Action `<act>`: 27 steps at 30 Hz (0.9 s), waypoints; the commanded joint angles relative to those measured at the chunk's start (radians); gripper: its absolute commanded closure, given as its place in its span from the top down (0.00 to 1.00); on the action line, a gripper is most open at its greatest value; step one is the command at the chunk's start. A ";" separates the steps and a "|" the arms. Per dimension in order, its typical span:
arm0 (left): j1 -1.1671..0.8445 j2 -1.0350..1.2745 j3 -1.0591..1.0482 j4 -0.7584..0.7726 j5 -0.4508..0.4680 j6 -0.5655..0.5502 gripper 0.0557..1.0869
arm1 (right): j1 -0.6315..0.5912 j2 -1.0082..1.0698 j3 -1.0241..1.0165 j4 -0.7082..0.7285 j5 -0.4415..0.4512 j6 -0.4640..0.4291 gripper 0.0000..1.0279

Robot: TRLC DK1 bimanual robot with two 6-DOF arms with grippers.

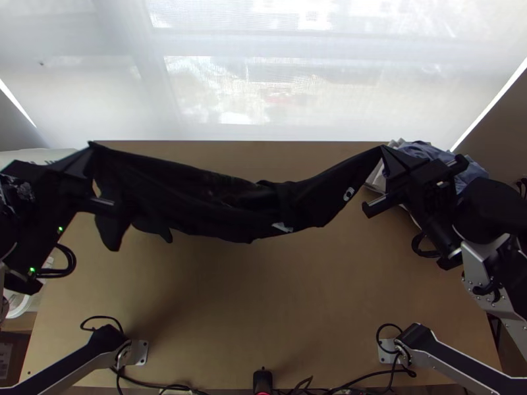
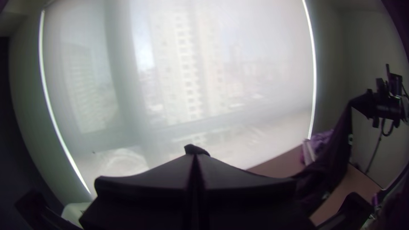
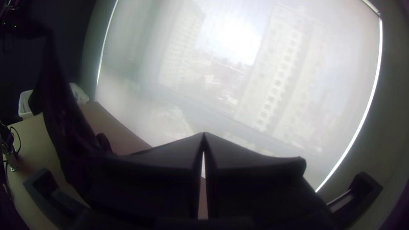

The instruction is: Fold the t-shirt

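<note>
In the top view the black t-shirt hangs between the two arms above the table, sagging in the middle, with a loose flap below its left part. My left gripper is shut on one upper corner, and my right gripper is shut on the opposite one. The left wrist view has my left gripper with its fingers together and a bit of dark cloth at the tips; the shirt stretches off toward the other arm. In the right wrist view my right gripper is closed too, with the shirt trailing away.
Blue and white cloths lie in a pile at the table's far right corner. A white container stands at the far left. Cables and a small black device are along the near edge of the wooden table. A translucent blind covers the window behind.
</note>
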 commanded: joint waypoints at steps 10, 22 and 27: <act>-0.205 0.059 -0.301 -0.260 0.249 -0.184 0.03 | -0.115 -0.038 -0.191 0.064 0.014 0.023 0.03; -0.062 0.194 -0.373 0.063 0.246 -0.038 0.03 | -0.228 0.212 -0.346 0.337 0.003 0.020 0.03; 0.013 0.294 -0.362 0.172 0.247 -0.040 0.03 | -0.227 0.310 -0.413 0.423 -0.003 0.023 0.33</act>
